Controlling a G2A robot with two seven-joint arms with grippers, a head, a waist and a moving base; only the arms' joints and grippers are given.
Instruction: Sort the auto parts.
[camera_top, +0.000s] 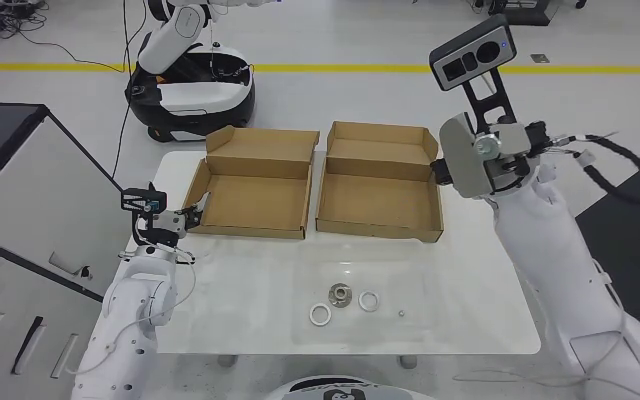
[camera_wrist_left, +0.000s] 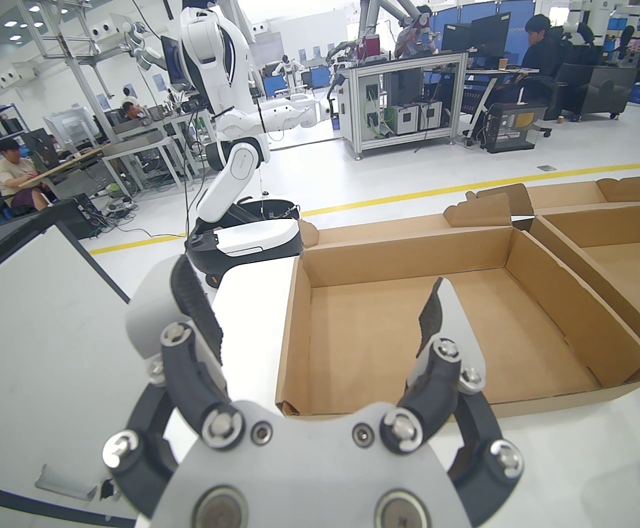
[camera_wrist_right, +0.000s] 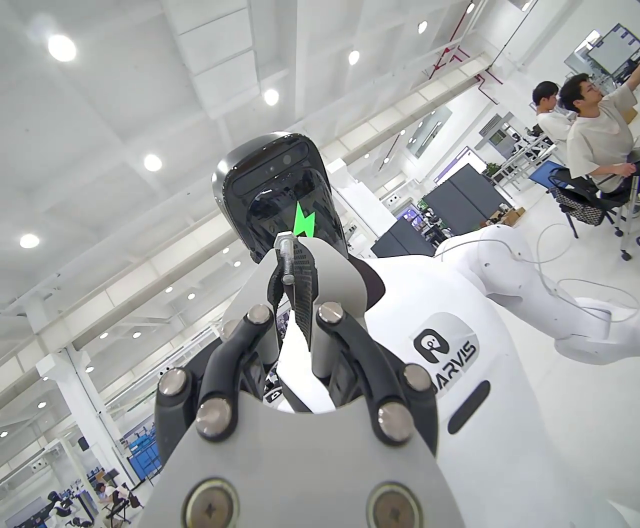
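Your right pincer (camera_wrist_right: 292, 262) is raised well above the counter (camera_top: 460, 300), pointing upward, and clamped on a bolt (camera_wrist_right: 285, 257). The hex head and threaded steel shank stand out past the ribbed black pads; the rest of the shank is hidden between them. From the top view you cannot make out its fingertips. A speck (camera_top: 402, 312) on the counter is too small to name. 2 open cardboard boxes sit side by side on the far half of the counter, back flaps folded open: the left box (camera_top: 250, 195) and the right box (camera_top: 380, 200), the latter cut off at the edge of the left wrist view. Each shows a plain brown card floor. Your left pincer (camera_wrist_left: 310, 290) is spread wide, gripping nothing, just beside the left box's outer wall. Near the front edge lie a white ring (camera_top: 320, 315) and a 2nd white ring (camera_top: 368, 300), with a grey metal flanged part (camera_top: 340, 295), round in shape, between them.
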